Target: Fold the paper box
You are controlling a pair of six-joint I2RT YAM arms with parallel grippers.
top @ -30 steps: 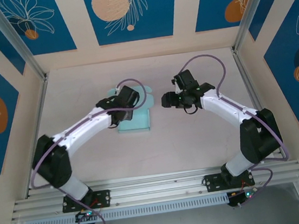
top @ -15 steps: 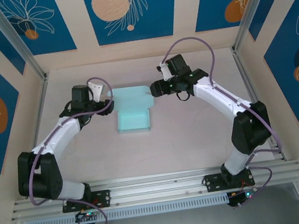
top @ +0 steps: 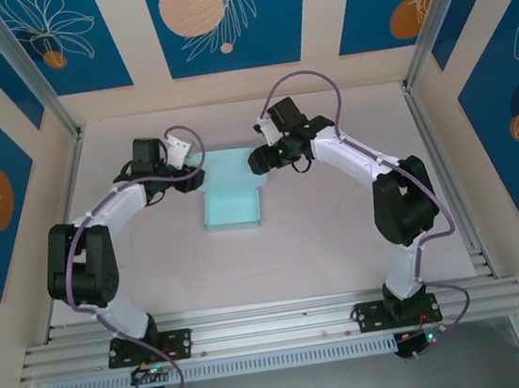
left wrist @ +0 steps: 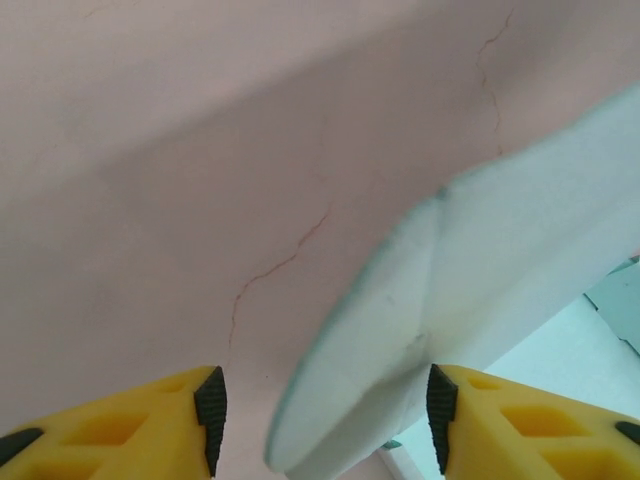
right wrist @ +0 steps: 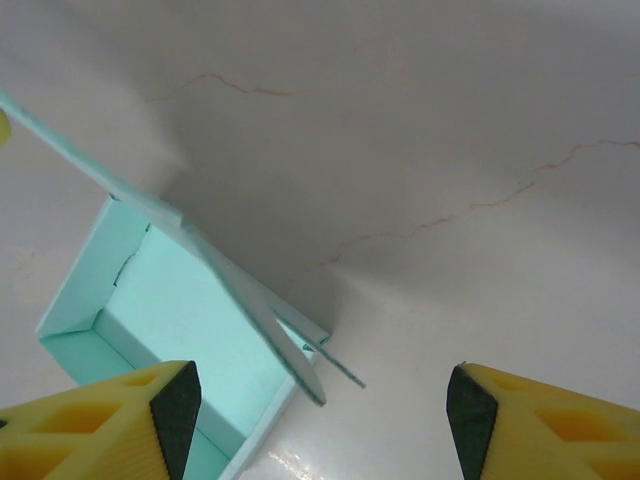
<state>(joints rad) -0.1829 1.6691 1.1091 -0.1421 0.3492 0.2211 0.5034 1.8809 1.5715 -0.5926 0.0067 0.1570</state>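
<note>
The paper box is a pale light-blue open tray on the table's middle, with its lid panel spread out behind it. My left gripper is at the lid's left end. In the left wrist view its jaws are open around a rounded side flap, which lies close to the right pad. My right gripper is at the lid's right end. Its jaws stand wide open, with a thin flap edge between them above the tray's inside.
The pale pink tabletop shows hairline cracks. Panelled walls close in the back and both sides. Aluminium posts stand at the back corners. A metal rail with both arm bases runs along the near edge.
The left arm swung off the box to its left, then came in at the lid's left flap, jaws narrowing. The right gripper moved back and left to the lid's right end.
</note>
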